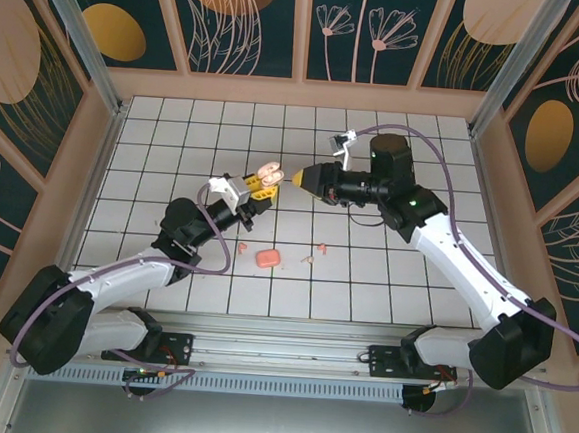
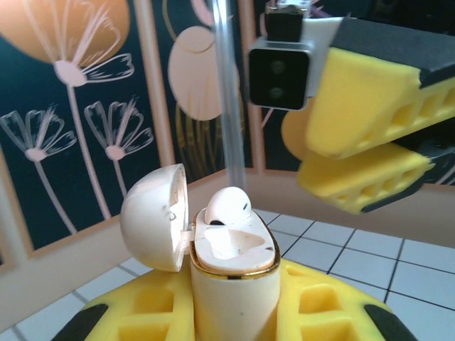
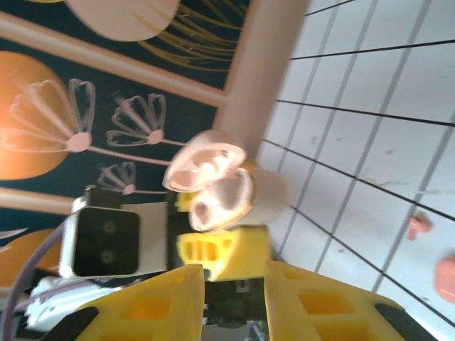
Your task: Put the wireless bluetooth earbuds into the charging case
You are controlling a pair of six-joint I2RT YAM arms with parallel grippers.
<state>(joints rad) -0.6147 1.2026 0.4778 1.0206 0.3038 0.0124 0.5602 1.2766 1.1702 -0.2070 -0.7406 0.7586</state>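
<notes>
1. Nearest: tiny pale pink-peach plastic earbuds (image 1: 306,259) lie loose on the white grid-tiled desk (image 1: 153,166), beside a coral-pink rounded box (image 1: 267,258). Not yet inserted.
2. Left gripper (image 1: 251,191): its yellow ribbed pads (image 2: 327,312) pinch the glossy cream oval charging case (image 2: 231,291) upright, w/ domed hinged lid (image 2: 153,217) swung open.
3. Inside the case: one smooth glossy seated earbud (image 2: 227,206) in the far slot. Near slot bare, so approx. half done.
4. Farthest: right gripper (image 1: 301,177), just beyond the case, jaws slightly spread, carrying nothing. Prob. needs to fetch a loose bud.
</notes>
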